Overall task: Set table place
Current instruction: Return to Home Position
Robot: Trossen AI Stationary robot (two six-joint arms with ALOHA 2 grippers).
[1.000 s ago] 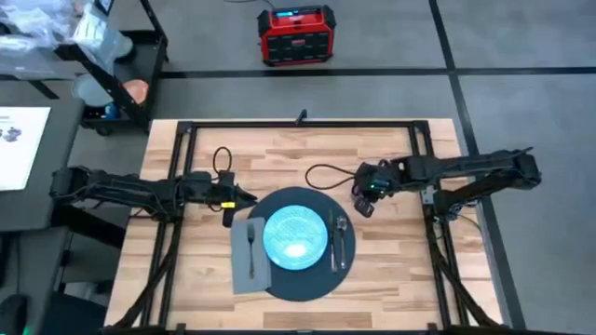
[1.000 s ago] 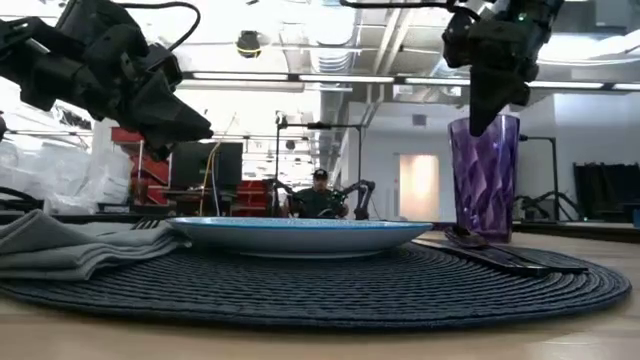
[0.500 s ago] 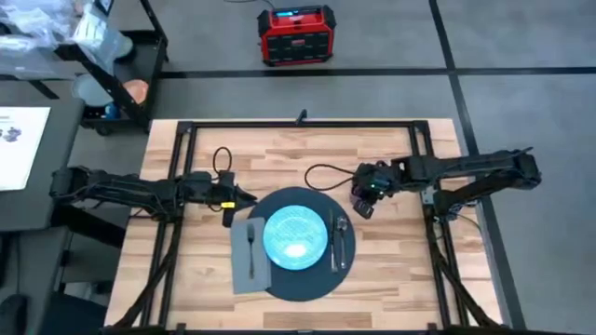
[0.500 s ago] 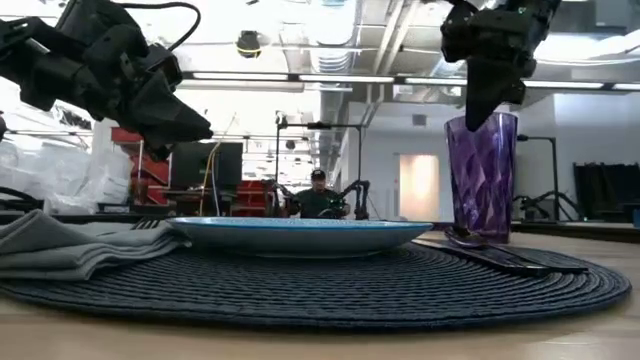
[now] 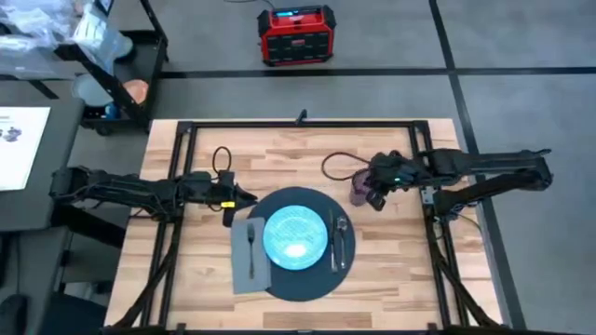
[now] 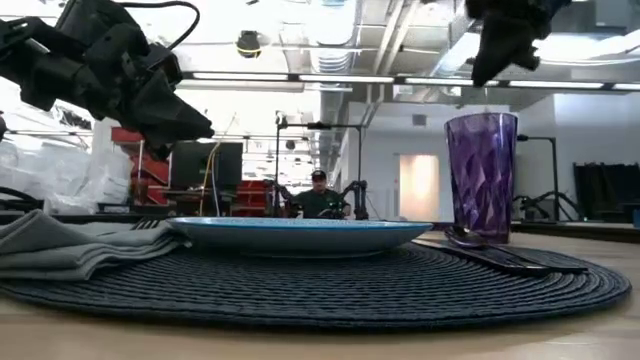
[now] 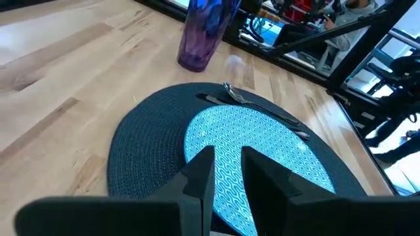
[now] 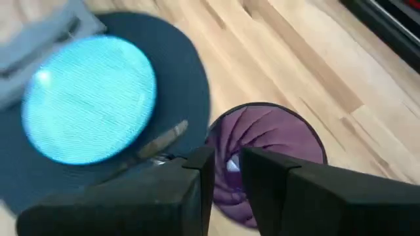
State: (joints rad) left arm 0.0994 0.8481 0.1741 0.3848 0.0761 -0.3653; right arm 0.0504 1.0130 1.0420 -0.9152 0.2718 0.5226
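Right gripper [image 5: 376,196] hung above the table [image 5: 270,154], fingers drawn to a narrow slit, nothing held. One purple cup [image 5: 358,191] stood upright on bare wood just beside and below my fingertips. In the low view the tips were clear above its rim, not touching. One place [image 5: 300,284], the round dark mat, lay near, on the far side of the cup from my right wrist. On the mat I counted one light blue plate [image 5: 295,234] at centre. Two slim dark pieces of cutlery [image 5: 339,242] lay side by side on the mat's edge nearest my right gripper; one read as a spoon, the other I could not make out. One grey napkin [image 5: 244,265] lay across the mat's opposite edge, with one fork [image 5: 251,244] on it. Left gripper [image 5: 247,197] hovered low just off that edge, by the napkin's corner, pointing across the plate towards the cup. Its fingers were also close together and empty. One person [image 6: 320,198] sat in the room beyond.
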